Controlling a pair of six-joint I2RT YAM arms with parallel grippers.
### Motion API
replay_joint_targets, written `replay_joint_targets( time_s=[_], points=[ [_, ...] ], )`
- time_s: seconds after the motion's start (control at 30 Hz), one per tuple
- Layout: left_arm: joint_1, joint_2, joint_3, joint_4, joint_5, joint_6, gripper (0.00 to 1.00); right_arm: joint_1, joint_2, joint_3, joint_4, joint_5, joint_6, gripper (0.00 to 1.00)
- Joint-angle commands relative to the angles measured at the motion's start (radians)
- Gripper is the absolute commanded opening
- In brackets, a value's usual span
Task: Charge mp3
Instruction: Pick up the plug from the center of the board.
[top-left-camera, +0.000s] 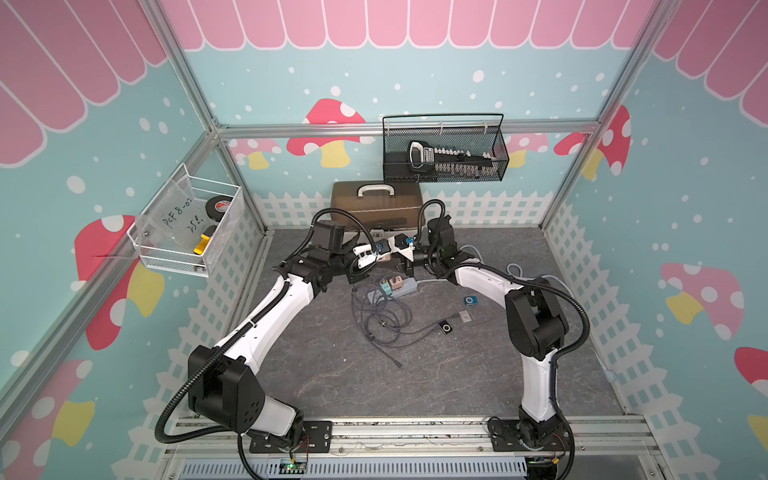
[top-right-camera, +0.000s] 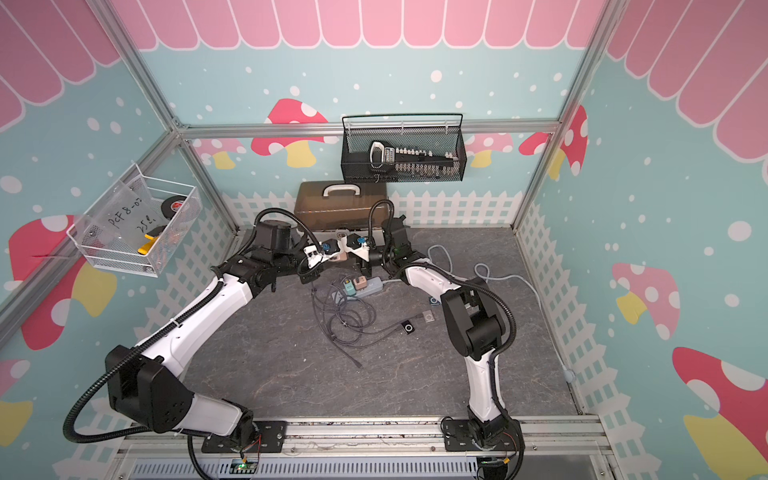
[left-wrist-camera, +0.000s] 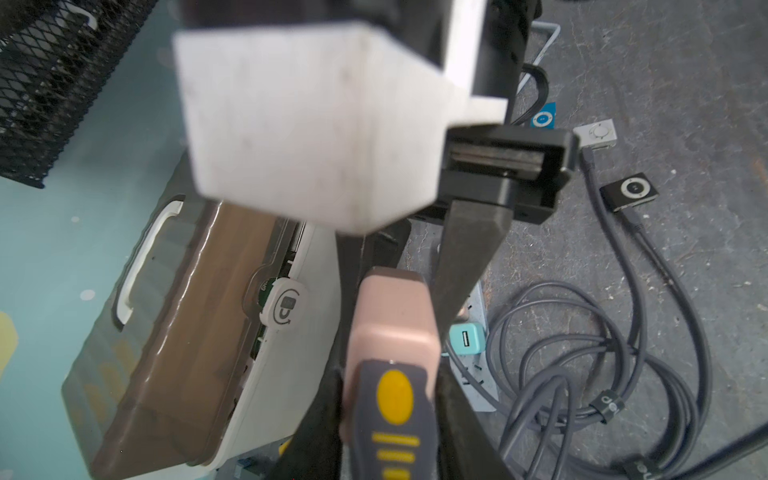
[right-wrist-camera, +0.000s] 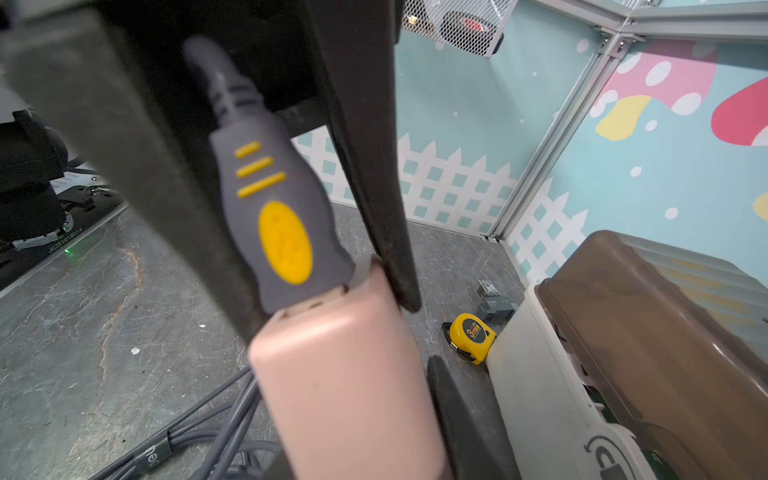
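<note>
Progress seemingly midway: left hand closing round grey plug with yellow oval, right hand pinching pink plastic charger block, plug seated in it, mid-air. On grey desk, black square mp3 player, cable at its edge; block not yet in pale power strip

Yellow tape measure reads "3m"; clear sheet bears handwritten "PCF 8-0".

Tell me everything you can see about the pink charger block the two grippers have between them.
The pink charger block is a matte, rounded plastic cuboid, held in the air near the brown case. The right gripper pinches its sides; the left gripper is closing round a grey plug with yellow markings pushed into its end face, a sliver of metal showing.
</note>
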Motion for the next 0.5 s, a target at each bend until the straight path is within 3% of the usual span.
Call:
replay_joint_targets(
  time_s=[0.0, 0.17, 0.37, 0.47],
  points=[
    [-0.009, -0.008, 0.011, -0.024, 0.073, 0.051, 0.28, 0.001, -0.013, 0.011, 0.007, -0.035, 0.0, 0.15],
    [-0.008, -0.023, 0.001, -0.029, 0.09, 0.064, 0.23, 0.002, -0.008, 0.02, 0.003, -0.042, 0.01, 0.16],
    [-0.009, -0.018, 0.023, -0.066, 0.137, 0.054, 0.04, 0.002, 0.002, 0.037, 0.003, -0.044, 0.032, 0.2],
    [-0.008, -0.008, 0.057, -0.118, 0.133, 0.041, 0.0, 0.002, -0.008, 0.031, 0.003, -0.014, 0.035, 0.37]
  ],
)
